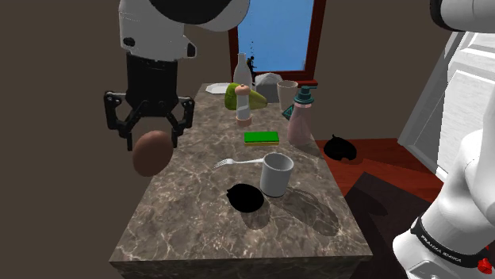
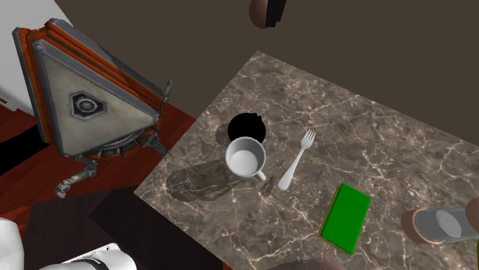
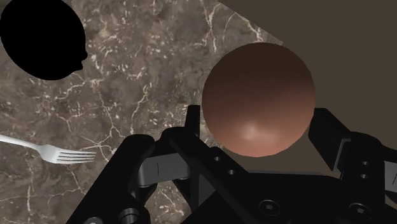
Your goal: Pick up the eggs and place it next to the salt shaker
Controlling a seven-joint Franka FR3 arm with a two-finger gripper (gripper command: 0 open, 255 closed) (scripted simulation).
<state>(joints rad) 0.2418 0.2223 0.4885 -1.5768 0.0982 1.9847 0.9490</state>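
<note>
Shoulder view: the egg (image 1: 152, 152), brown and smooth, hangs in the air off the table (image 1: 198, 230), at this view's left edge and toward its near end. Its long axis is roughly upright. The gripper (image 1: 152, 136) is open above the egg. The fingers stand about an egg's width apart and are not on the egg, as the wrist view confirms (egg (image 3: 259, 98) beyond the black fingertips (image 3: 191, 127), gripper (image 3: 261, 130)).

Governing relation: the salt shaker (image 1: 243, 109), a pale cylinder with a tan base, stands toward the far end of the table. From the egg it lies up and to the right in this view, well apart.

Intervening items, nearest first:
- fork (image 1: 238, 162), beside the mug (image 1: 276, 174);
- green sponge (image 1: 262, 137), just short of the salt shaker.

A black patch (image 1: 244, 196) lies on the table in front of the mug.

Second exterior view: the egg (image 2: 265, 11) is beyond the table corner, and the salt shaker (image 2: 439, 225) is at the opposite end, past the green sponge (image 2: 345, 217).

Assessment: the pick is not done. The carry should run along the table's length, high enough to clear the mug and the fork.
</note>
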